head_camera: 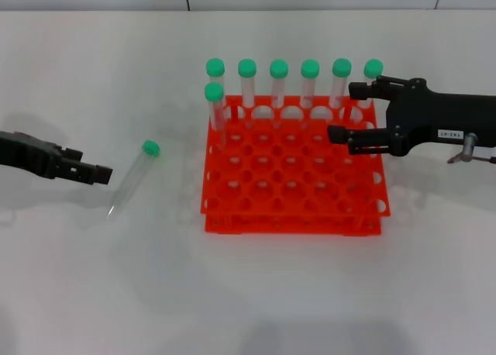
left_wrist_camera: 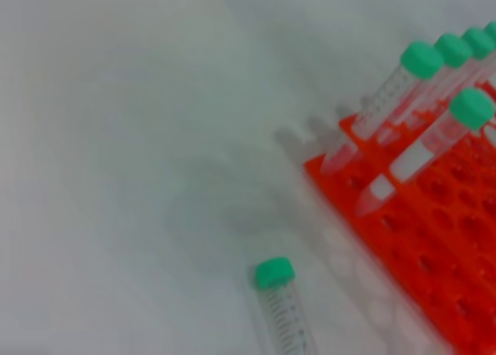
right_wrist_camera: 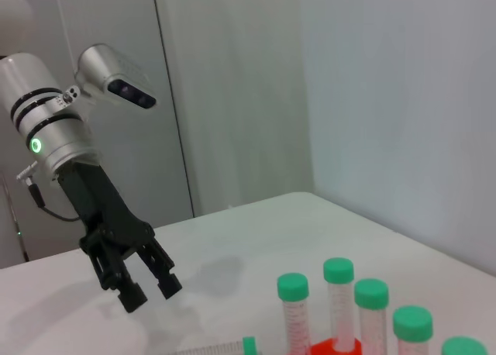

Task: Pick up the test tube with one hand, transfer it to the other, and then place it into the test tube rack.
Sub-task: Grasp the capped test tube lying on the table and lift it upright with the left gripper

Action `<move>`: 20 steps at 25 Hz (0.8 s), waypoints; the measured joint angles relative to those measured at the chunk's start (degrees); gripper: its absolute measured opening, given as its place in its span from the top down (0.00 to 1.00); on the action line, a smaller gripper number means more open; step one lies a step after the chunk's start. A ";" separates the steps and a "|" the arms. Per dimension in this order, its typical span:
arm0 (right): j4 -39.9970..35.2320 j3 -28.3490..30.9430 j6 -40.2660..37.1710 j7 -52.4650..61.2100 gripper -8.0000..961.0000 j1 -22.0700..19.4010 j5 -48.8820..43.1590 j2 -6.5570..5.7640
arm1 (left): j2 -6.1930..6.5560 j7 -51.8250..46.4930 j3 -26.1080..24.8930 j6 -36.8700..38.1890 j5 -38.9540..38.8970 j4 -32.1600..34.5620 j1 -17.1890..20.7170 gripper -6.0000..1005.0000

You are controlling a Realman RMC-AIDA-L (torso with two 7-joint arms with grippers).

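Here the left gripper [head_camera: 99,173], black and unlabelled, hovers low over the table [head_camera: 93,293] just beside the lying tube [head_camera: 132,178], its two fingers parted with a clear gap and nothing between them, as the right wrist view confirms [right_wrist_camera: 149,289]. The step in hand appears to be the pick-up. To do it well, the fingers should straddle the tube across its length, near the middle or toward the cap, and close squarely so the round body does not roll or squirt out; enough of one end should stay free for the other gripper to take at the hand-over. The tube is slim and clear, with printed graduations, a tapered tip and a round green cap [left_wrist_camera: 274,273]; it lies on its side, slantwise, cap toward the rack [head_camera: 293,173] and well apart from it. Seven like tubes stand upright along the rack's far edge and left corner. The right gripper [head_camera: 345,112], labelled, hangs over the rack's right side, fingers spread and empty. Smooth plastic is likely to be slippery.
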 joint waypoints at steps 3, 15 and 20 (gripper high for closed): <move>-0.33 -0.04 -0.07 0.00 0.09 -0.02 0.00 0.19 | -0.19 -0.96 0.58 0.36 3.40 -0.02 -1.31 0.17; -0.88 -0.09 -0.24 0.09 0.09 -0.53 0.06 0.20 | -2.02 -8.02 5.76 0.23 10.64 -0.08 -7.82 0.18; -0.88 -0.09 -0.24 0.09 0.09 -0.56 0.20 0.20 | -2.71 -9.34 6.05 -1.03 12.62 -0.42 -8.58 0.18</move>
